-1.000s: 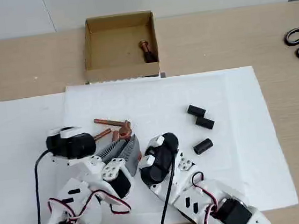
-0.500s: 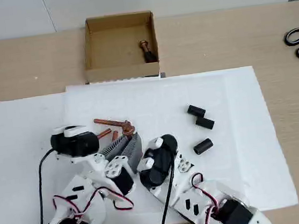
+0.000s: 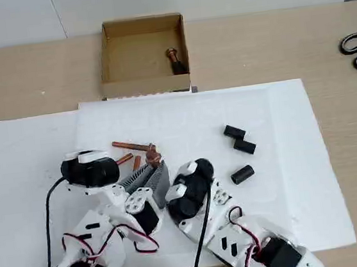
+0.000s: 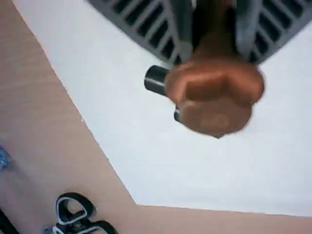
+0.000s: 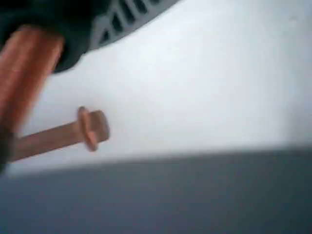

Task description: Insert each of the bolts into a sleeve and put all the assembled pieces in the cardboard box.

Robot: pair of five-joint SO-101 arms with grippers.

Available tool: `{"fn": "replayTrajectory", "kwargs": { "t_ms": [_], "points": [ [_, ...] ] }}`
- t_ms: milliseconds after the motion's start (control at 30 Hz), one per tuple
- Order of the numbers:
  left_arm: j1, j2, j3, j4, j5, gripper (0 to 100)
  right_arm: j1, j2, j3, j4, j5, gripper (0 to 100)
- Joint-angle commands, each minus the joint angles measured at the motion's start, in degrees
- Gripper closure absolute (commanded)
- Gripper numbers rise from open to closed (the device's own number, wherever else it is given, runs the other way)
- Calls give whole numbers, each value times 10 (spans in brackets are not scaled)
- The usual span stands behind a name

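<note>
Gripped bolt slightly rightward, head-end outward

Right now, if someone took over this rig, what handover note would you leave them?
Left gripper: jaws shut on a bolt, head outward. Right arm: beside it, grip unreadable.
Loose bolts lie on the paper by the left gripper; three sleeves farther right.
Done: one assembled piece in the cardboard box.
To do: sleeve the held bolt and the others, then box them.

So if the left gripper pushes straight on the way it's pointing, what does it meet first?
Likely a black sleeve: past the bolt the left gripper grips, only white paper lies before it. Depth is unclear.
</note>
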Motion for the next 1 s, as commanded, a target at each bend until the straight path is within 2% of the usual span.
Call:
{"fn": "replayTrajectory", "kwargs": {
  "t_ms": [0,267,467,733,867,967],
  "points": [
    [6,-5,-44,36,0,994,18,-4,-42,-7,-7,995],
    [10,-5,-44,68,-21,994,19,-4,-47,-16,-7,995],
    [62,-5,-11,87,-55,994,19,-4,-48,-20,-7,995],
    [65,-5,-1,117,-71,994,20,-4,-48,-20,-7,995],
    [65,-5,2,117,-113,993,20,-4,-48,-19,-7,995],
    [63,-5,2,117,-117,984,20,-4,-47,-19,-7,995]
  ]
}}
